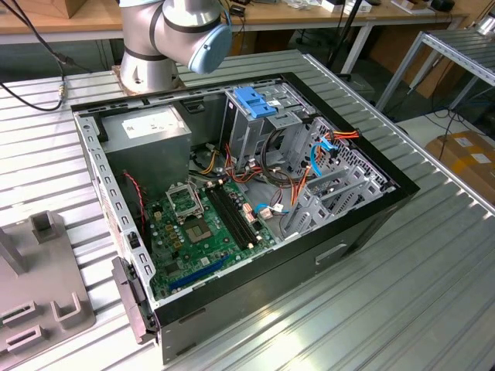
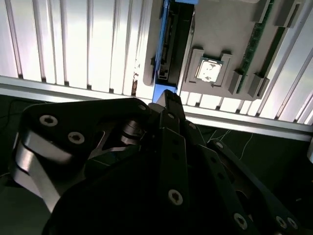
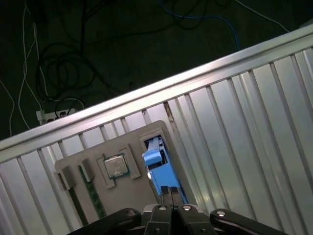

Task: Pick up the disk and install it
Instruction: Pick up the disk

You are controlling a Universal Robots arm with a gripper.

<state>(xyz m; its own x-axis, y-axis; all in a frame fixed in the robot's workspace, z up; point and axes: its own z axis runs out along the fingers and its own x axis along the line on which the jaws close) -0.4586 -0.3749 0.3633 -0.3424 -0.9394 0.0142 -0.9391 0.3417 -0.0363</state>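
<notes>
**Claw poised at the parked disk**

Gripper (image 3: 169, 192): fingertips drawn together, nothing visibly pinched between them. Just beyond, the disk (image 3: 157, 164) stands on edge in a slot of the grey tray (image 3: 132, 191), blue bracket uppermost, presumably so it can be taken from above. Processor chip (image 3: 116, 166) and memory sticks (image 3: 93, 200) sit close beside it. Farther off, the open computer case (image 1: 255, 278), with cables (image 1: 315, 158) strung across its drive cage (image 1: 340, 185).
</notes>
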